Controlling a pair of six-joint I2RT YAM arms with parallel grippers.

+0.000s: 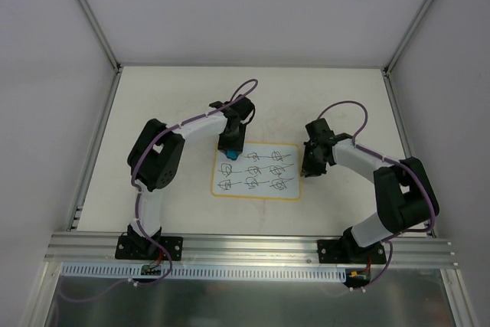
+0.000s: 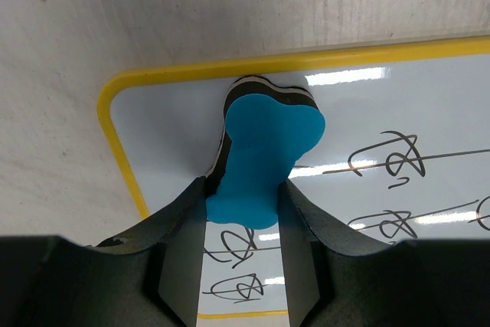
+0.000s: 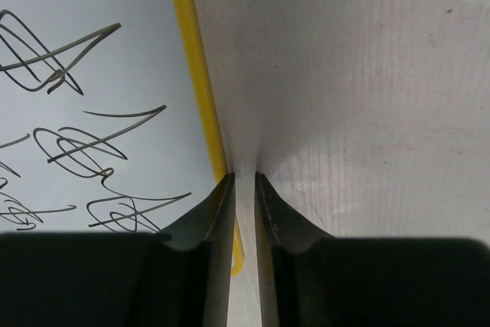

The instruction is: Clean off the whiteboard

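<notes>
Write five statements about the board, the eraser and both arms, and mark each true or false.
1. The left gripper clamps a blue eraser in its jaws. True.
2. The eraser sits at the near right corner of the whiteboard. False: it is at the far left corner.
3. The whiteboard is wiped clean. False: dark scribbles cover most of it.
4. The right gripper is at the whiteboard's right rim, holding nothing. True.
5. The right gripper's jaws stand wide apart. False: only a narrow gap.
</notes>
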